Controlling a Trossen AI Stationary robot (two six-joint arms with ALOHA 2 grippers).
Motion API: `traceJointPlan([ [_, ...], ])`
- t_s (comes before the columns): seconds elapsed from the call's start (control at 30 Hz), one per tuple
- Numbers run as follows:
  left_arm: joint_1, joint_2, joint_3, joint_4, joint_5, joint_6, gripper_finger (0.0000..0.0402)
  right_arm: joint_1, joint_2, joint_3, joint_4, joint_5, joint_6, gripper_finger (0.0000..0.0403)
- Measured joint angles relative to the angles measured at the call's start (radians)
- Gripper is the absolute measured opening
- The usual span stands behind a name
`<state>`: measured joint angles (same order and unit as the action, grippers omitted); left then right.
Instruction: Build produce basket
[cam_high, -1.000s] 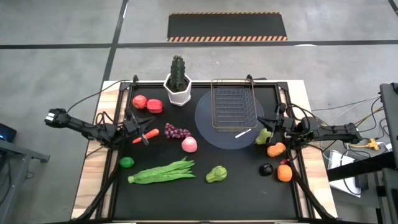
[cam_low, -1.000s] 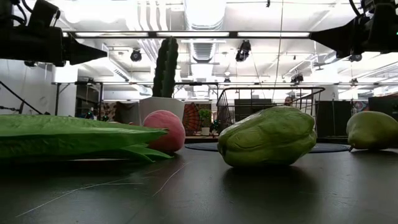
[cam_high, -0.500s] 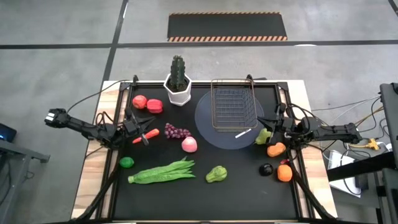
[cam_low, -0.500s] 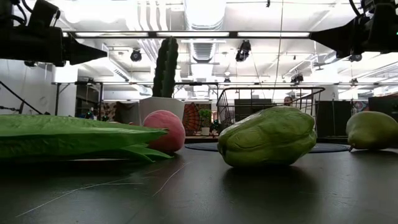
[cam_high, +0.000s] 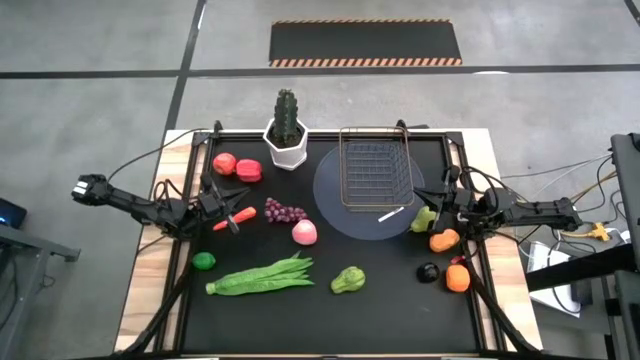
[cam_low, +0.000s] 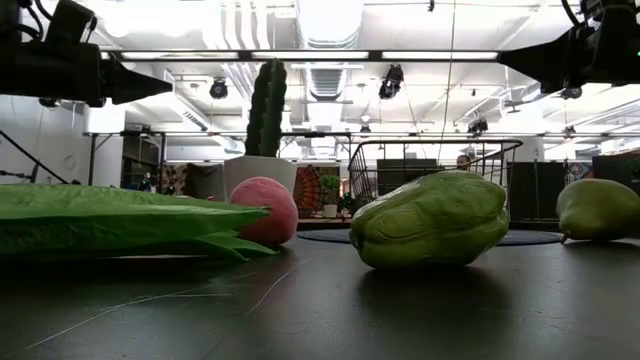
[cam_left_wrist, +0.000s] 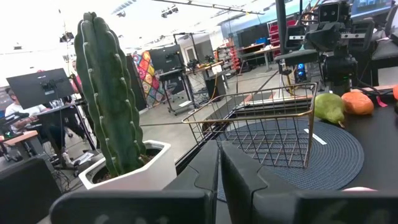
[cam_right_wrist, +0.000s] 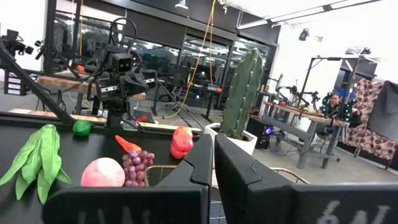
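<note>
The wire basket (cam_high: 375, 172) stands on a round grey plate (cam_high: 340, 205) at the far middle of the table. The produce lies loose on the black mat: a tomato, a red bell pepper, a carrot (cam_high: 240, 215), grapes (cam_high: 286, 211), a peach (cam_high: 304, 232), a lime (cam_high: 204, 261), green beans (cam_high: 262, 276), a knobbly green fruit (cam_high: 348, 280), a pear (cam_high: 425, 218) and two oranges (cam_high: 451, 260). My left gripper (cam_high: 228, 201) hangs shut above the left side near the carrot. My right gripper (cam_high: 433, 200) hangs shut above the right side near the pear. Both point level and touch nothing.
A cactus in a white hexagonal pot (cam_high: 286, 140) stands at the far side, left of the basket. A small dark object (cam_high: 428, 271) lies beside the near orange. A white strip (cam_high: 390, 214) lies on the plate. Cables run along both table sides.
</note>
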<state>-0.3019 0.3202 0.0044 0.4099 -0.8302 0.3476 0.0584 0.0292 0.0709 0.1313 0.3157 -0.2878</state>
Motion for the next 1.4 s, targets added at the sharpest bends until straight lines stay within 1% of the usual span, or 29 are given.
traceJointPlan([
  [1.17, 0.000, 0.000, 0.000, 0.005, 0.001, 0.002, 0.0002, 0.000, 0.000, 0.000, 0.012, 0.000, 0.007, 0.0009],
  [1.2, 0.000, 0.000, 0.000, 0.017, 0.011, -0.026, 0.0002, 0.000, 0.000, 0.000, 0.019, -0.001, 0.052, 0.0009],
  [1.27, -0.001, 0.001, 0.000, 0.055, 0.089, -0.130, 0.0002, 0.000, 0.000, 0.000, 0.034, 0.000, 0.266, 0.0009],
  [1.3, 0.000, 0.000, 0.000, 0.094, 0.126, -0.147, 0.0002, -0.001, 0.000, 0.000, 0.046, 0.007, 0.357, 0.0009],
  [1.33, 0.001, 0.002, 0.000, 0.151, 0.147, -0.147, 0.0002, -0.002, 0.000, 0.000, 0.059, 0.024, 0.414, 0.0009],
  [1.4, 0.002, 0.009, 0.000, 0.251, 0.147, -0.158, 0.0002, -0.002, 0.000, 0.001, 0.070, 0.065, 0.457, 0.0009],
])
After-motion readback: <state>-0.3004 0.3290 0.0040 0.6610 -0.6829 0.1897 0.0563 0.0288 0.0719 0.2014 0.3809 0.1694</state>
